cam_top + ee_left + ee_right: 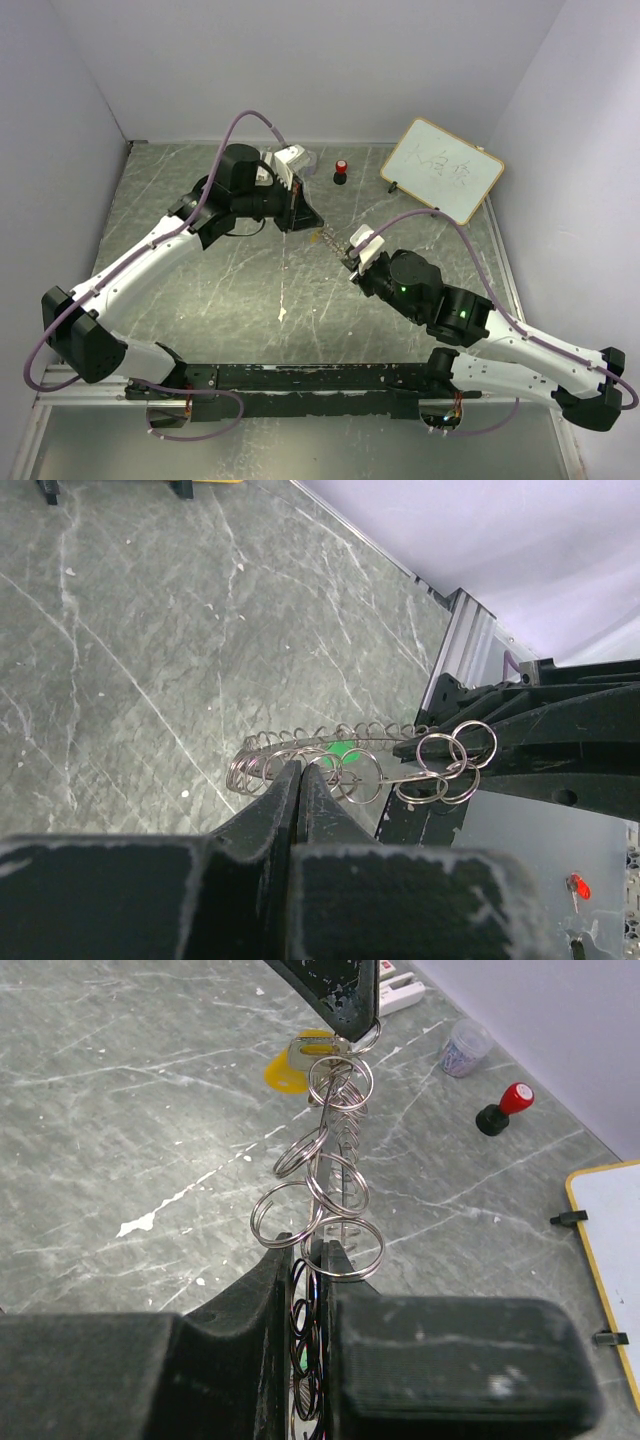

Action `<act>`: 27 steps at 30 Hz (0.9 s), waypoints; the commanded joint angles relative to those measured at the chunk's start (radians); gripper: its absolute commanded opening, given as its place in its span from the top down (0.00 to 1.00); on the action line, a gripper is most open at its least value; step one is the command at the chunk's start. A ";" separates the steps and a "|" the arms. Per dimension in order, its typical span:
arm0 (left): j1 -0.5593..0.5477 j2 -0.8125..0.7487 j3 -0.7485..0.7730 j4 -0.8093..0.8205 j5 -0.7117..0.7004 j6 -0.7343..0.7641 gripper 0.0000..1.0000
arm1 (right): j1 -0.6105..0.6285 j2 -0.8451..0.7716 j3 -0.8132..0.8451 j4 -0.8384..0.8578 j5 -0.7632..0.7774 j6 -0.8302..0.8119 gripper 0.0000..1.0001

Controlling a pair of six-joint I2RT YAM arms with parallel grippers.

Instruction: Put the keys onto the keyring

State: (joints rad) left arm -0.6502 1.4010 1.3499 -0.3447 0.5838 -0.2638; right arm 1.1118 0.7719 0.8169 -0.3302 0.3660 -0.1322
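Both claws closed on the same item, held off the bench (230, 300).

Left claw (300, 770): jaws pressed together, no gap visible, pinching the wire of the keyring (365, 763) at its near end. From the fingertips the ring runs forward and to the right, edge-on, fringed with small split rings.

Right claw (315, 1250): jaws narrow, clamped on the opposite end of the keyring. Two or three small loops fan out just ahead of its fingertips. More loops sit down in the slot between its fingers (285, 1290).

Top view: keyring spans the short gap between the two claw tips, touching both. The claws face each other, tip to tip, near but apart.

Green key (345, 750): just ahead of the left claw's fingertips, seen behind the small rings. Cannot tell whether it is threaded on.

Yellow key (285, 1072): right at the left claw's tip, to its left in the right wrist view, its metal part touching the far end of the ring. Cannot tell whether it is threaded on.

Ahead and right of the right claw, well apart, on the bench: red-capped knob (503, 1108), grey cup (465, 1045). Whiteboard (610, 1250) far right of the right claw.
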 commanded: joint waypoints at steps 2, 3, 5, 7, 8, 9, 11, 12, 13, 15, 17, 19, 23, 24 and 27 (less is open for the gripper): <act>0.089 0.018 0.077 0.094 -0.152 0.062 0.93 | 0.014 -0.015 0.014 -0.053 -0.051 -0.017 1.00; 0.091 0.022 0.081 0.092 -0.151 0.064 0.93 | 0.015 -0.015 0.012 -0.054 -0.049 -0.017 1.00; 0.098 0.027 0.093 0.088 -0.146 0.069 0.93 | 0.015 -0.014 0.010 -0.055 -0.043 -0.019 1.00; 0.104 0.029 0.101 0.083 -0.146 0.074 0.93 | 0.015 -0.014 0.009 -0.061 -0.031 -0.015 1.00; 0.108 0.029 0.103 0.082 -0.146 0.076 0.93 | 0.015 -0.016 0.010 -0.061 -0.026 -0.014 1.00; 0.112 0.029 0.105 0.079 -0.145 0.078 0.93 | 0.014 -0.020 0.010 -0.064 -0.021 -0.013 1.00; 0.119 0.027 0.106 0.078 -0.139 0.080 0.93 | 0.015 -0.029 0.008 -0.060 -0.015 -0.010 1.00; 0.120 0.027 0.104 0.077 -0.139 0.080 0.93 | 0.015 -0.033 0.007 -0.060 -0.015 -0.007 1.00; 0.122 0.026 0.101 0.077 -0.138 0.080 0.93 | 0.015 -0.037 0.005 -0.059 -0.016 -0.005 1.00; 0.125 0.023 0.094 0.082 -0.132 0.079 0.93 | 0.014 -0.044 0.003 -0.057 -0.017 -0.002 1.00; 0.127 0.019 0.081 0.092 -0.124 0.078 0.93 | 0.014 -0.053 0.000 -0.054 -0.023 0.000 1.00; 0.127 0.010 0.064 0.107 -0.111 0.082 0.93 | 0.014 -0.061 -0.005 -0.043 -0.032 -0.002 1.00; 0.127 -0.011 0.018 0.156 -0.065 0.093 0.93 | 0.014 -0.078 -0.016 -0.023 -0.061 -0.014 1.00; 0.127 -0.018 0.009 0.167 -0.052 0.094 0.93 | 0.015 -0.080 -0.020 -0.019 -0.068 -0.016 1.00; 0.127 -0.034 -0.018 0.200 -0.012 0.099 0.93 | 0.015 -0.077 -0.016 -0.019 -0.080 -0.017 1.00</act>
State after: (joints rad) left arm -0.6140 1.4014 1.3537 -0.3107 0.6994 -0.2337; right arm 1.1103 0.7349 0.8070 -0.2970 0.3527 -0.1390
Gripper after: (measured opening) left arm 0.073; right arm 0.087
